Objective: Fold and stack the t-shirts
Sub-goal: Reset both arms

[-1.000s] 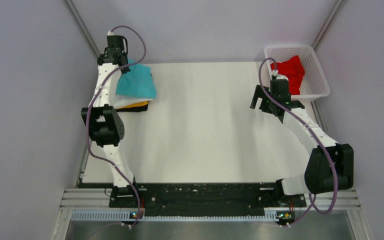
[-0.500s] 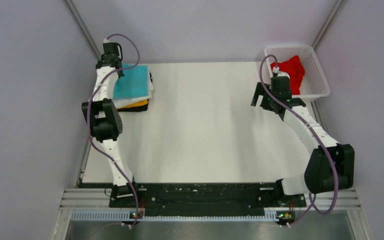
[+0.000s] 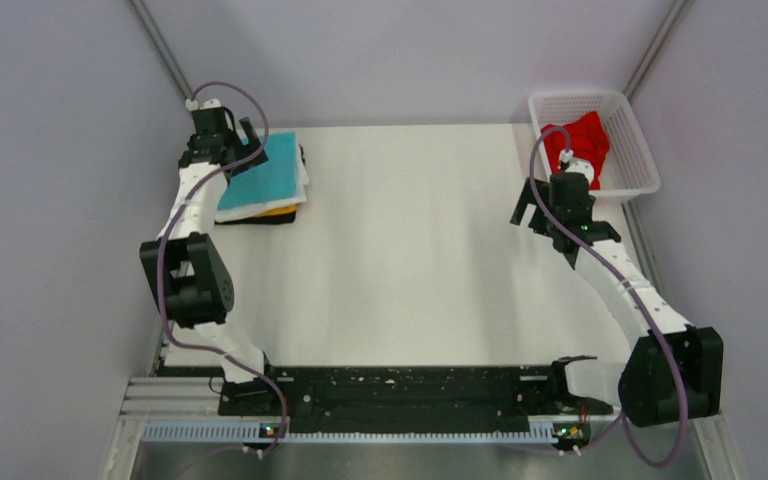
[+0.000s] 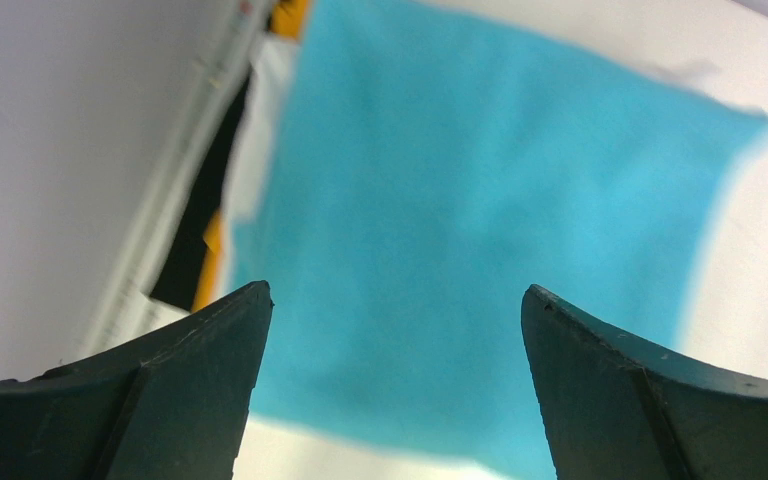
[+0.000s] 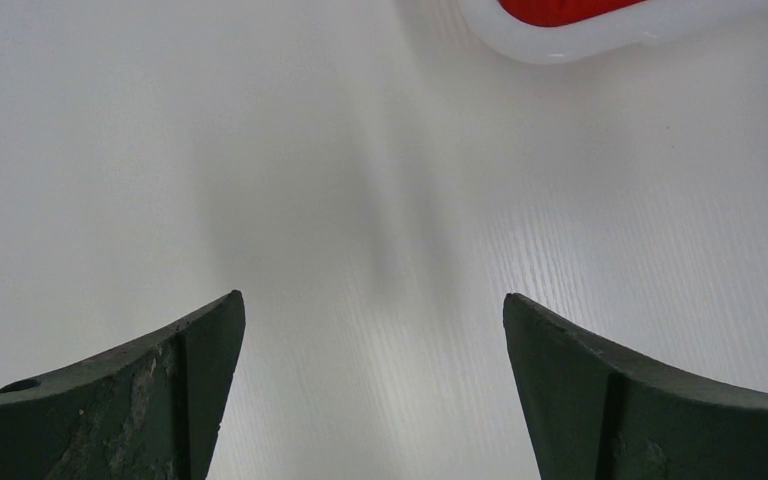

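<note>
**Item 1, table (image 3: 410, 270).** White top, near edge carries both arm bases.

**Item 2, R arm.** Elbow low by its base, forearm stretched fwd twd the far-right corner. Right gripper (image 5: 372, 300) hangs over bare table, short of the basket's near corner. Fingers spread wide, nothing betw. them.

**Item 3, L arm.** Elbow out at the table's left edge, forearm reaching fwd to the far-left corner, wrist over the stack. Left gripper (image 4: 395, 295) looks down on the top shirt. Fingers spread wide, nothing held. I can't tell its ht above the cloth.

**Item 4, stack, far left.** Turquoise shirt (image 3: 272, 172) on top, folded flat, roughly square. Under it, edges only: white shirt (image 4: 260, 130), yellow-orange shirt (image 3: 278, 209), black shirt (image 4: 205, 230) at the bottom.

**Item 5, basket (image 3: 644, 160), far right.** White mesh. Red shirt (image 3: 585, 140) inside, crumpled, unfolded.

**Status, my read.** 4 of 5 folded and stacked. Step in hand looks like fetching the last one.

**Next move, my read.** R gripper needs to go fwd and over the basket wall, drop into the red heap, close on cloth only, not mesh, then lift clear and carry it to mid-table for spreading. L arm should pull off the stack w/o dragging the top layer, ready to help w/ the fold.
</note>
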You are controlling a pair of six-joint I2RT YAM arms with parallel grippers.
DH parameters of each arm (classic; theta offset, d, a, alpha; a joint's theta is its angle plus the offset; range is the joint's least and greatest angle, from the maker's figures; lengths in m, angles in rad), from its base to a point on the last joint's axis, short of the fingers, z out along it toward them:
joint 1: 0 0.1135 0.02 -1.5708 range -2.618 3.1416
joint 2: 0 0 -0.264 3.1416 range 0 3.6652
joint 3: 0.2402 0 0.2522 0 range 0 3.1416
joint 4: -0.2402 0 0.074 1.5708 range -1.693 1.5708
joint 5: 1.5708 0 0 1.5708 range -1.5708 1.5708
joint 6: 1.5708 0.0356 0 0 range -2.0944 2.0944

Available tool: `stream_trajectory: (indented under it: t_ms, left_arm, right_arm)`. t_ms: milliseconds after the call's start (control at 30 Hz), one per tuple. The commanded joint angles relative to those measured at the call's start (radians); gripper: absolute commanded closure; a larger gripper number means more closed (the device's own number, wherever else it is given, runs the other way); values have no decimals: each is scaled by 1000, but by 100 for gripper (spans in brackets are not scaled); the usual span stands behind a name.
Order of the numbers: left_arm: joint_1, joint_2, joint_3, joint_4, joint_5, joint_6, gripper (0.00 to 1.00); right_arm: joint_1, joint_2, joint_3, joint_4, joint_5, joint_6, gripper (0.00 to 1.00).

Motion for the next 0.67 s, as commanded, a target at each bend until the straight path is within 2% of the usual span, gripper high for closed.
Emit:
stream_trajectory:
  t_ms: [0, 100, 233, 367, 500, 633]
  left_arm:
    - [-49, -349, -312, 256, 265, -219, 1]
    - [-140, -514, -555, 387, 309, -275, 1]
    - [-314, -653, -785, 416, 229, -303, 1]
    - [-378, -731, -974, 444, 282, -394, 1]
    - [-414, -773, -1081, 456, 233, -431, 1]
    - [-421, -785, -1092, 453, 227, -451, 1]
  right_arm:
    - [0, -145, -143, 89, 40, 40, 1]
    - [-2, -225, -246, 125, 45, 64, 1]
    - [-1, -296, -346, 152, 60, 81, 1]
    - [0, -332, -402, 155, 81, 94, 1]
    - [0, -356, -442, 200, 70, 97, 1]
    - [-1, -365, -449, 219, 48, 85, 1]
